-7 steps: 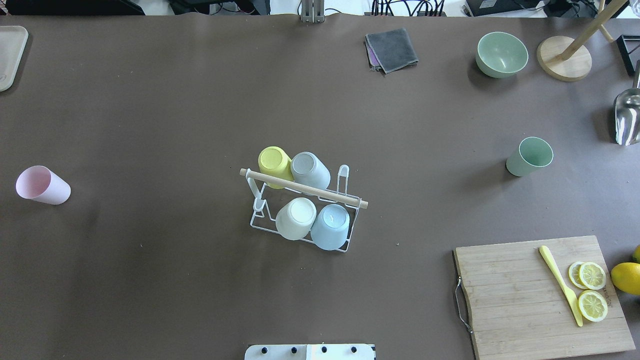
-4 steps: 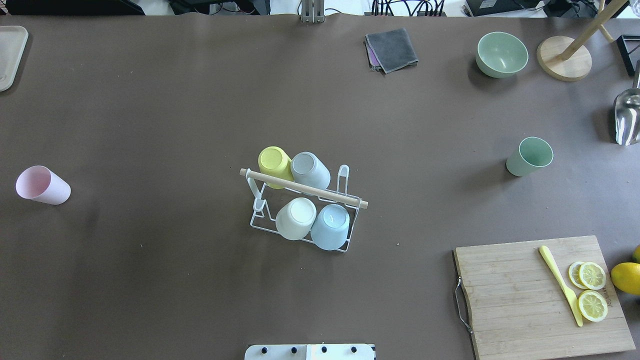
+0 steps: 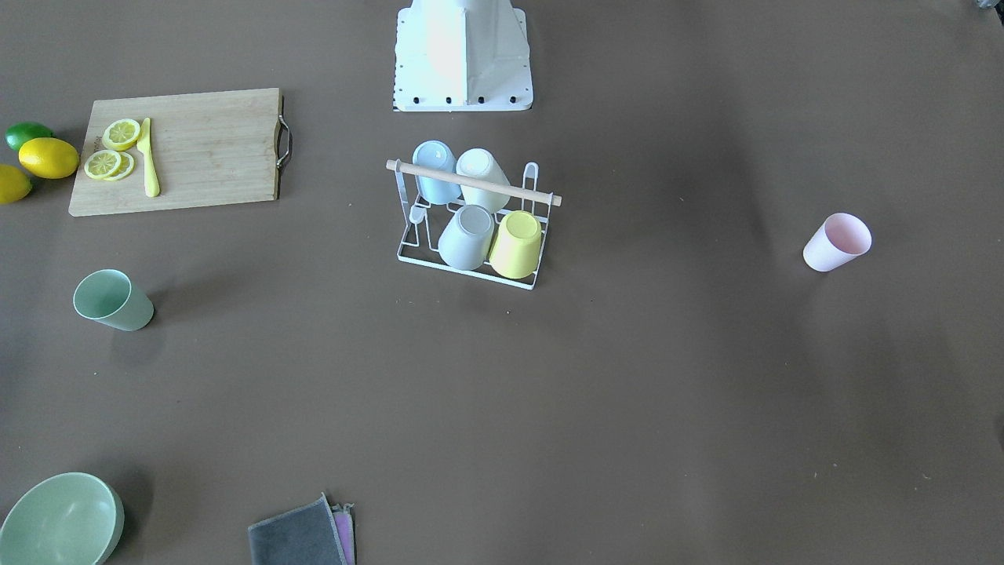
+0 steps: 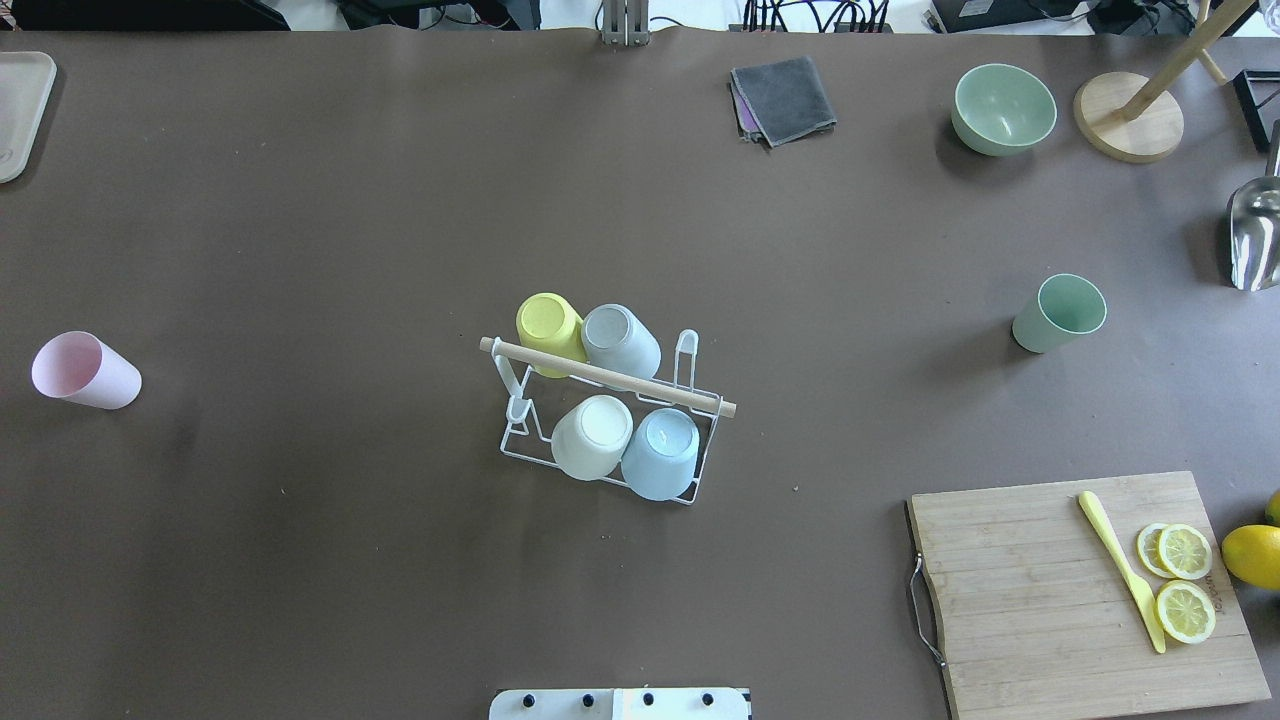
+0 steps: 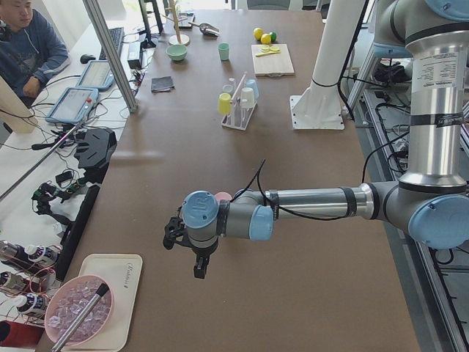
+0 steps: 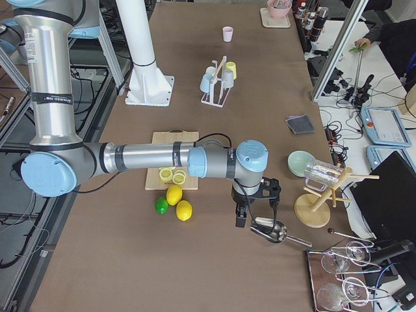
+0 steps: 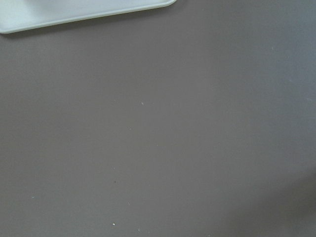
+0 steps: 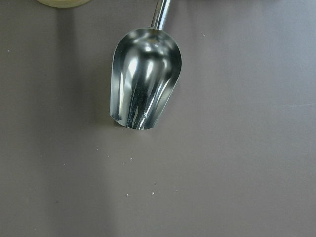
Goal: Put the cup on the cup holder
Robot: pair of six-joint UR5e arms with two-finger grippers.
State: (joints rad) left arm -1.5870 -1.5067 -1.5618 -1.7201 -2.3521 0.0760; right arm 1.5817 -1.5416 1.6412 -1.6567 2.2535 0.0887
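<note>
The white wire cup holder (image 4: 706, 452) with a wooden rod handle stands mid-table and also shows in the front view (image 3: 408, 255). It carries a yellow, a grey, a white and a blue cup upside down. A pink cup (image 4: 85, 370) stands upright at the far left. A green cup (image 4: 1060, 313) stands at the right. My left gripper (image 5: 198, 268) shows only in the left side view, near the pink cup (image 5: 222, 196). My right gripper (image 6: 252, 218) shows only in the right side view, above a metal scoop (image 6: 273, 231). I cannot tell whether either is open or shut.
A cutting board (image 4: 1060, 600) with lemon slices and a yellow knife (image 4: 1120, 570) lies front right, with lemons (image 4: 1252, 555) beside it. A green bowl (image 4: 1003, 108), a grey cloth (image 4: 783, 98) and a wooden stand (image 4: 1128, 115) are at the back. A tray (image 4: 20, 110) is back left.
</note>
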